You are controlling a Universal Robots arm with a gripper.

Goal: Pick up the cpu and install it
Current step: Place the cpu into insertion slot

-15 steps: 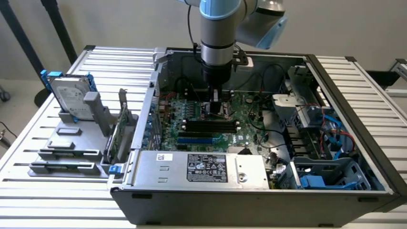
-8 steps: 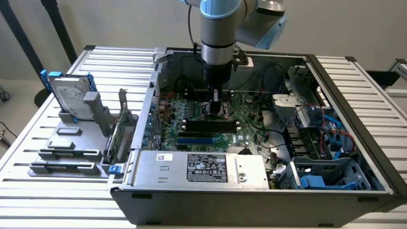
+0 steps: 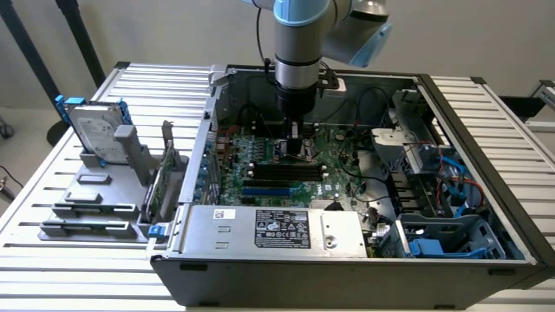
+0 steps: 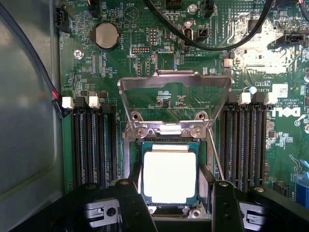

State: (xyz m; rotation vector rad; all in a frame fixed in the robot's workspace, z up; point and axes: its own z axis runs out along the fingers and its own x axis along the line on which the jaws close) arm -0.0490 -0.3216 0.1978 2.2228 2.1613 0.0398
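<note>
The cpu (image 4: 170, 176), a small square chip with a pale metal top, lies flat inside the motherboard socket (image 4: 170, 137). The socket's metal load plate (image 4: 174, 84) is swung up and open. My gripper (image 4: 175, 186) hangs straight over the chip, its two black fingers (image 4: 129, 200) standing apart on either side with a gap showing beside the chip's edge, so it is open. In the exterior view the gripper (image 3: 297, 146) reaches down into the open computer case (image 3: 347, 273) to the middle of the green motherboard (image 3: 286, 162).
Black memory slots (image 4: 91, 145) flank the socket on both sides. Black cables (image 4: 217, 43) cross the board beyond the socket. A silver power supply (image 3: 269, 227) fills the case front. A hard drive with blue brackets (image 3: 91, 133) stands on a grey stand at the exterior view's left.
</note>
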